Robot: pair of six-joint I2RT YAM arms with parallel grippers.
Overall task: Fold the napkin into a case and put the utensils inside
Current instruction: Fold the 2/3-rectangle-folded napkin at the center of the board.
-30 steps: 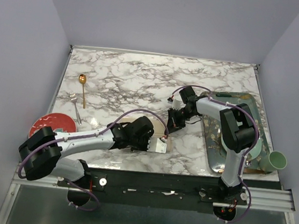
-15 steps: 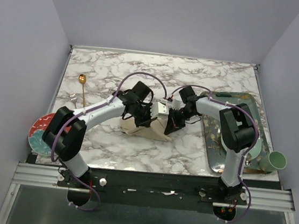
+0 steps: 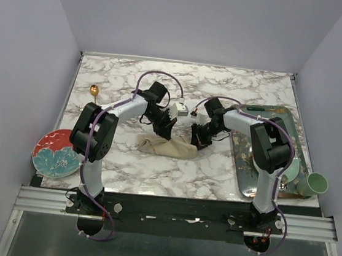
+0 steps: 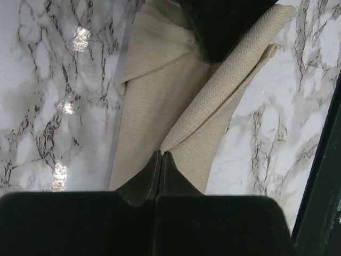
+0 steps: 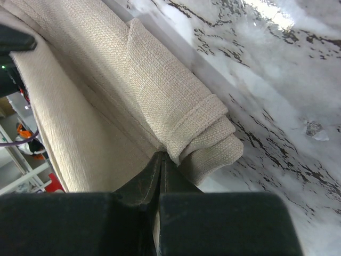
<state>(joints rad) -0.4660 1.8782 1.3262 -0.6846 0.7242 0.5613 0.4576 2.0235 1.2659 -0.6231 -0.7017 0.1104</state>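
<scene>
Left gripper (image 4: pixel 161 156): jaws pressed together, pinched a fold of the napkin (image 4: pixel 154 90). Right gripper (image 5: pixel 160 156): jaws closed on the napkin's rolled end. Napkin lay bunched mid-table (image 3: pixel 224 91), between both grippers. Gold spoon (image 3: pixel 93 89) lay far left, well apart.

narrow rumpled beige napkin (image 3: pixel 167 147); gold spoon (image 3: pixel 93 89) well to its left
</scene>
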